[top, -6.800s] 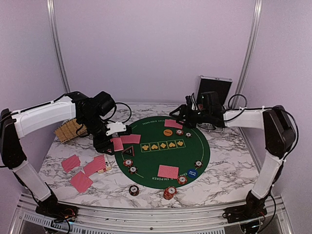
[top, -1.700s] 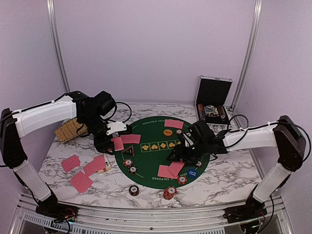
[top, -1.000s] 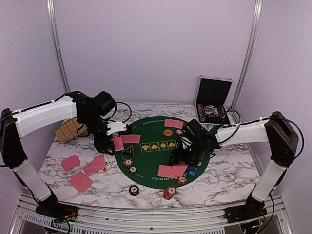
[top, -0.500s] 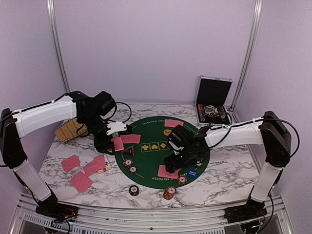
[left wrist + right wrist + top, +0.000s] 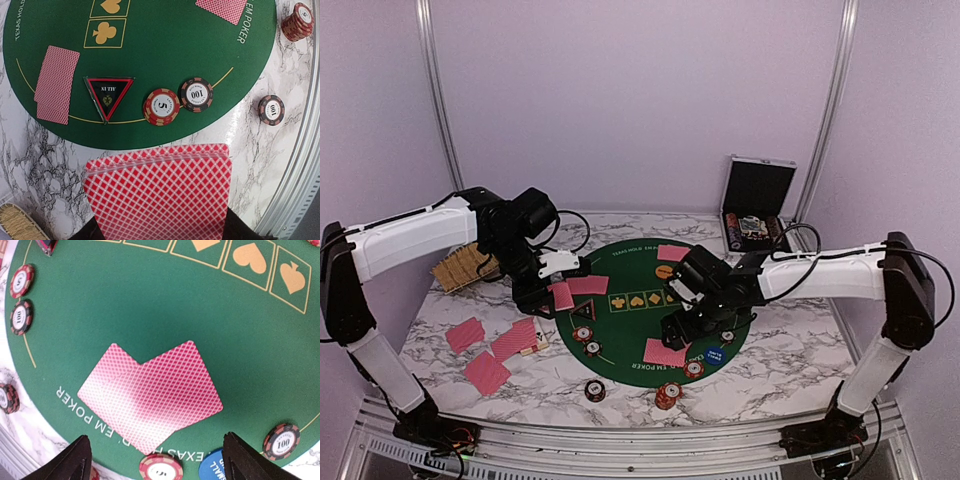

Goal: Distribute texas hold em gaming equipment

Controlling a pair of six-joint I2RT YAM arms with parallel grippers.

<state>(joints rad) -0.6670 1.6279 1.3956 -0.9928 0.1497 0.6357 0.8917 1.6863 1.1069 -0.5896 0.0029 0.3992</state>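
Observation:
My left gripper (image 5: 556, 292) is shut on a stack of red-backed cards (image 5: 159, 192), held over the left edge of the round green mat (image 5: 630, 335). Below it lie the black triangular marker (image 5: 108, 95), a "5" chip (image 5: 161, 106) and a "100" chip (image 5: 197, 94). My right gripper (image 5: 686, 326) hangs open above two overlapping cards (image 5: 150, 395) at the mat's near edge, touching neither. The blue disc (image 5: 212, 467) and two chips (image 5: 161, 467) (image 5: 281, 441) lie beside them. The orange disc (image 5: 665, 271) sits at the far side.
The silver case (image 5: 756, 205) stands open at the back right and the straw basket (image 5: 460, 268) at the back left. Loose cards (image 5: 486, 372) lie on the marble at the left. Chip stacks (image 5: 667, 396) (image 5: 595, 390) stand near the front edge.
My right gripper has opened wider and moved lower and toward the front edge, above the near pair of cards. The left arm and its stack have not moved.

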